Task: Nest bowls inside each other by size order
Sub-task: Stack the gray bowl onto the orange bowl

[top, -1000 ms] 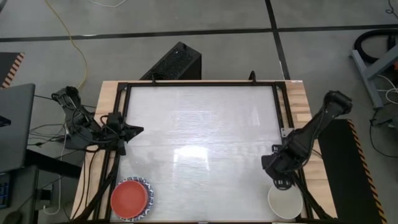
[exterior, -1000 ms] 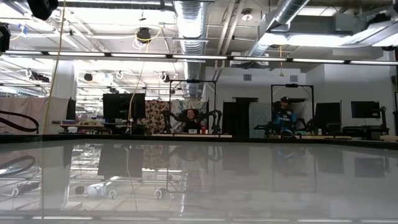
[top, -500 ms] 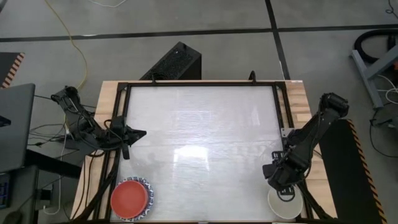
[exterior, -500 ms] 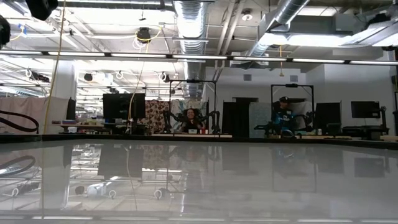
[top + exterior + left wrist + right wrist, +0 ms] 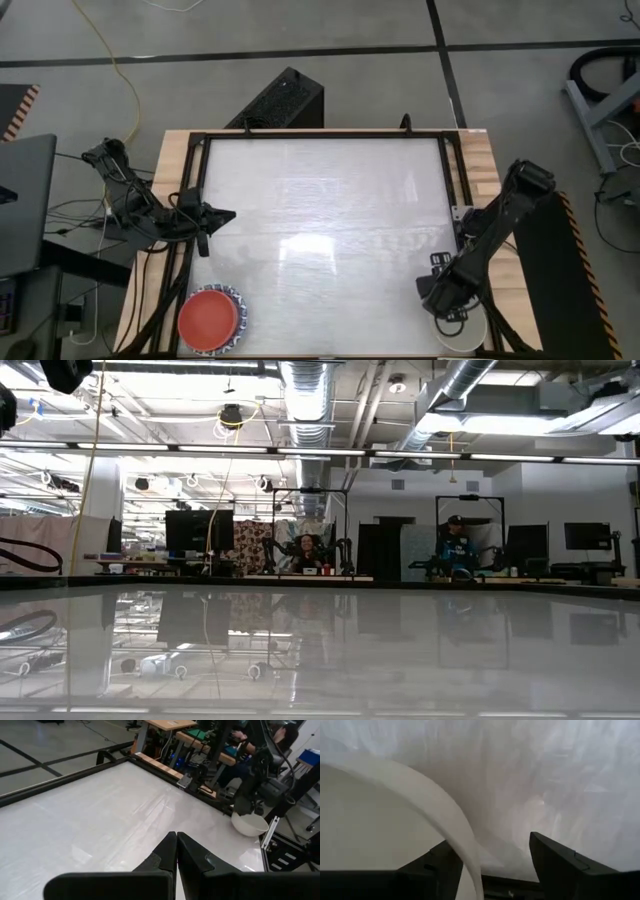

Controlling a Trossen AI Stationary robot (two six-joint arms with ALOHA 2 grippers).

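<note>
Plain cream bowl [image 5: 462, 330], round and smooth, at the glossy white worktop's [image 5: 320, 220] near right corner, its rim between the right hand's [image 5: 446, 303] wide-spread fingers; red bowl [image 5: 208, 318] nested in a blue-rimmed bowl [image 5: 236, 300] near left; left hand [image 5: 176, 851] pinched closed.

Bright overhead light, glare on table [image 5: 320, 245]

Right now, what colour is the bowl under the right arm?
Plain cream-white bowl, clearest in the left wrist view.
</note>
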